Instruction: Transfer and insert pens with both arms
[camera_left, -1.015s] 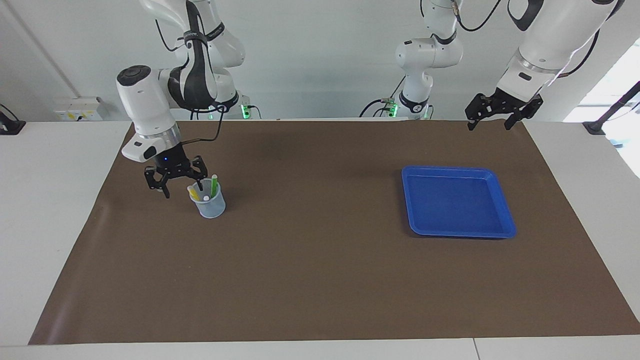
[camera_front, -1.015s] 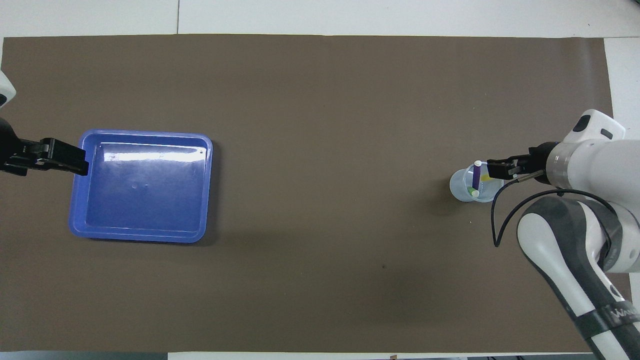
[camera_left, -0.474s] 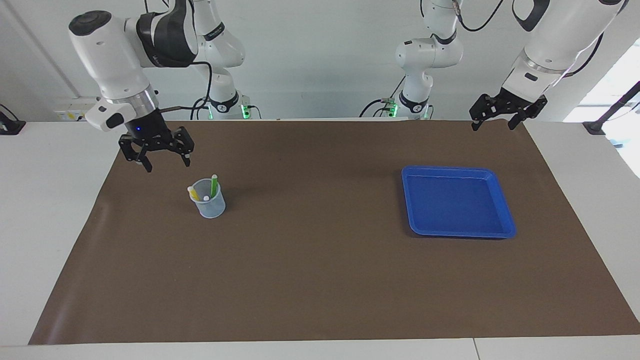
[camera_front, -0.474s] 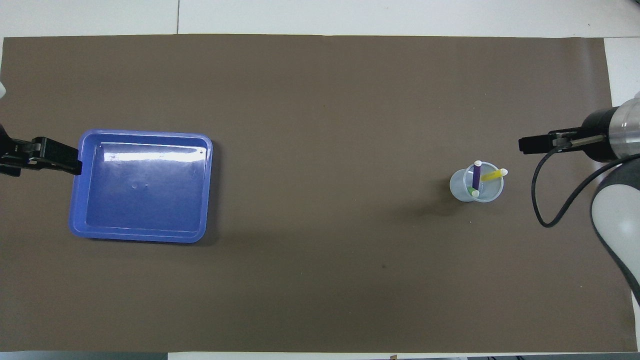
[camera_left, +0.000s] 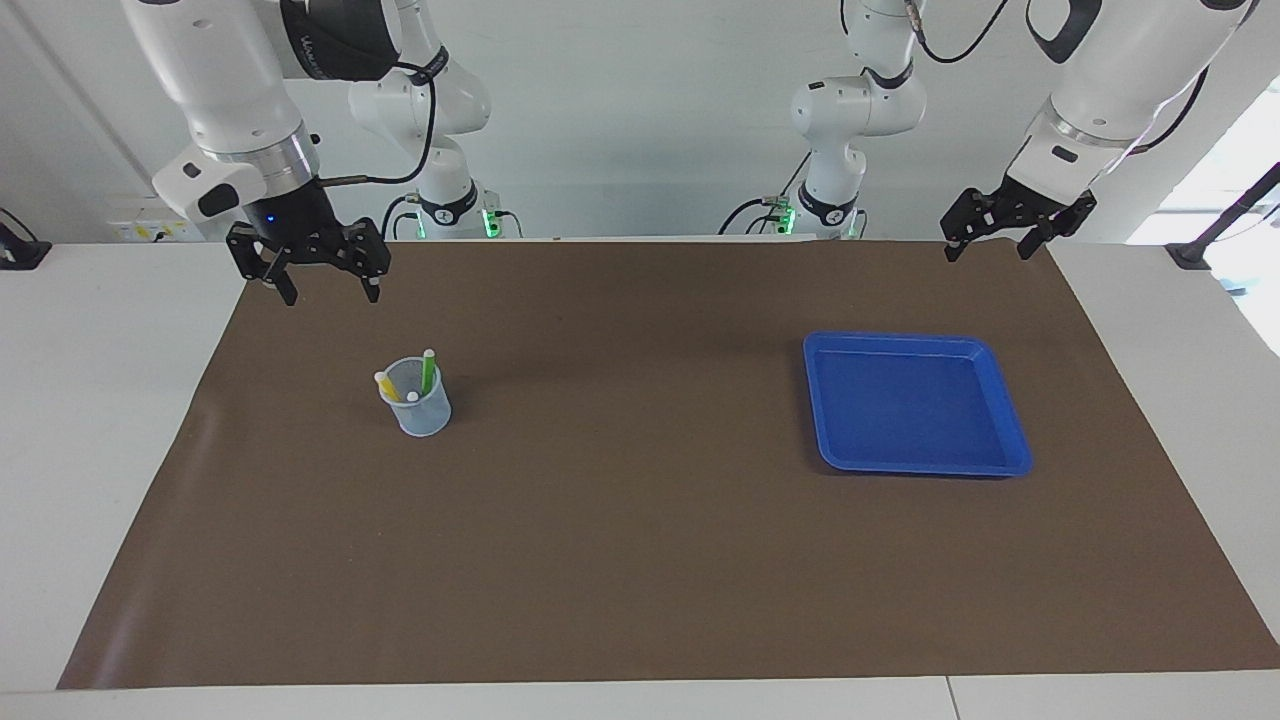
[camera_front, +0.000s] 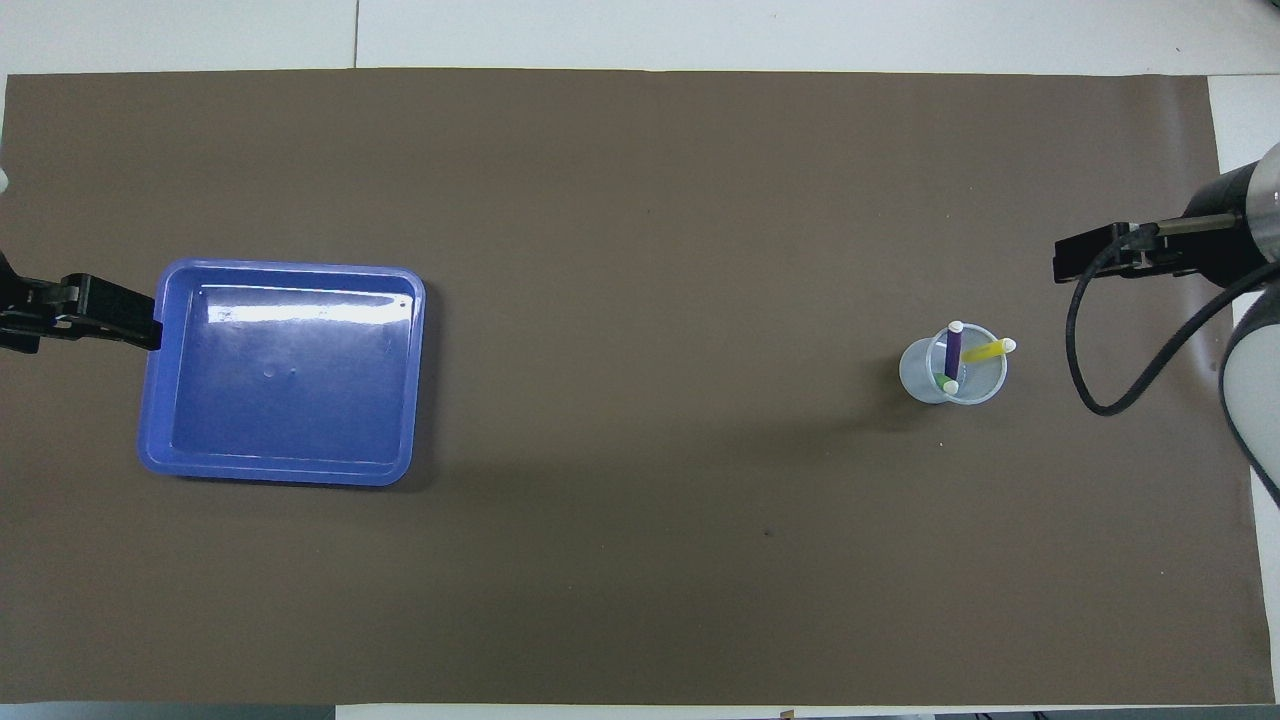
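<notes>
Three pens stand in a clear plastic cup (camera_left: 422, 412) (camera_front: 918, 376) on the brown mat toward the right arm's end: a green pen (camera_left: 428, 371) (camera_front: 944, 381), a yellow pen (camera_left: 385, 386) (camera_front: 986, 349) and a purple pen (camera_front: 953, 351). The purple one shows only its pale cap (camera_left: 411, 397) in the facing view. My right gripper (camera_left: 331, 296) (camera_front: 1060, 266) hangs open and empty, high over the mat's corner by its own base, clear of the cup. Up over the mat's edge beside the tray, my left gripper (camera_left: 985, 254) (camera_front: 152, 325) is open and empty.
A blue tray (camera_left: 900, 340) (camera_front: 290, 268) lies on the mat toward the left arm's end, with nothing in it. The brown mat (camera_left: 640, 560) covers most of the white table. Two smaller arm bases with green lights stand at the robots' edge.
My right gripper has risen from just beside the cup and drawn back toward its base, still open. The pens and cup have stayed put. The left gripper has barely shifted.
</notes>
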